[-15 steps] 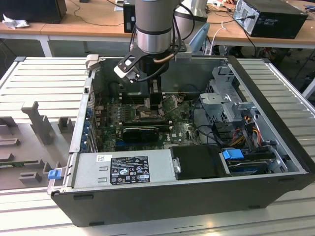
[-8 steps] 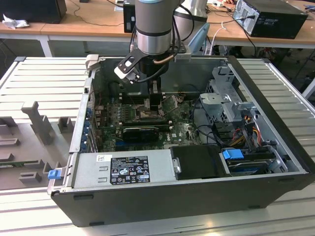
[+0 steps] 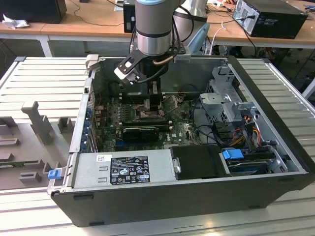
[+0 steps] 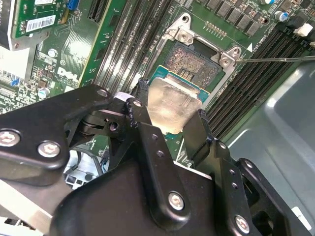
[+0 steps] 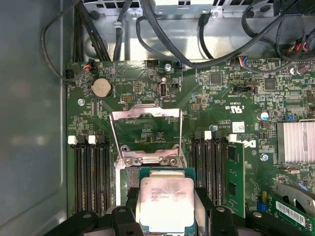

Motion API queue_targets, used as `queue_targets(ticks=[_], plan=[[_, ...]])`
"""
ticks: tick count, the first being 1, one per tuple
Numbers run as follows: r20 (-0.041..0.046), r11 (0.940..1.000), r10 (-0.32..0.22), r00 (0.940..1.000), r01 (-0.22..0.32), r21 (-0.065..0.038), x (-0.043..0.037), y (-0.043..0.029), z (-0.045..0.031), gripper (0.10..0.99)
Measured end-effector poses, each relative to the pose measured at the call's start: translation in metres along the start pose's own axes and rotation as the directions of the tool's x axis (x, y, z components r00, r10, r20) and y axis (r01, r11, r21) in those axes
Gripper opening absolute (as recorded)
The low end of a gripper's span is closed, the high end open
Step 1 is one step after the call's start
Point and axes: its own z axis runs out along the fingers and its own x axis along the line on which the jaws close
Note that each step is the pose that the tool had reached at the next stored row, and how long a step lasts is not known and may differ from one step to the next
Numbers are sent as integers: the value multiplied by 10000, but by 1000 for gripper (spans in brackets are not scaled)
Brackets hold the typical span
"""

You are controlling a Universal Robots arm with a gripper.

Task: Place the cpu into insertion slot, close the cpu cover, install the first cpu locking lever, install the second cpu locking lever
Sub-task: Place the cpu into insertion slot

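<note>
While the jaws are clamped on two opposite edges of the cpu [image 4: 173, 104], the chip is held with its pale metal top up, close over the insertion slot [image 4: 194, 61]. In the second wrist view part of the slot's dark contact field is left uncovered beyond the chip's far edge, so the chip is not seen squarely seated. Whether it touches the slot cannot be told. In the first wrist view the cpu cover [image 5: 145, 114] is shown swung open, raised from its hinge just beyond the chip, and the green motherboard [image 5: 147, 83] is seen through its cut-out. Rows of black memory slots [image 5: 91, 172] are set on either side. In the exterior view the arm [image 3: 152, 29] is reached down into the open computer case [image 3: 275, 98], which is laid on a ribbed grey counter [image 3: 44, 78].
</note>
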Motion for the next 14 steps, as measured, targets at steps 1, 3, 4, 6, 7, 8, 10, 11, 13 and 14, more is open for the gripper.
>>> queue_targets(ticks=[1, 3, 4, 6, 7, 8, 10, 11, 13, 14], plan=[[-1, 10000, 0, 10000, 0, 1, 1, 0, 10, 525], [0, 10000, 0, 10000, 0, 3, 3, -2, 30, 525], [0, 10000, 0, 10000, 0, 7, 5, -2, 40, 525], [0, 10000, 0, 10000, 0, 11, 6, -3, 59, 525], [1, 10000, 2, 10000, -2, 12, 10, -4, 64, 525], [0, 10000, 2, 10000, -2, 12, 18, -5, 71, 525], [1, 10000, 0, 10000, 0, 12, 50, -6, 87, 525], [1, 10000, 0, 10000, 0, 11, 62, -8, 93, 525], [1, 10000, -16, 10000, 16, 12, 70, -27, 111, 525], [0, 10000, -21, 10000, 21, 12, 72, -43, 122, 525]])
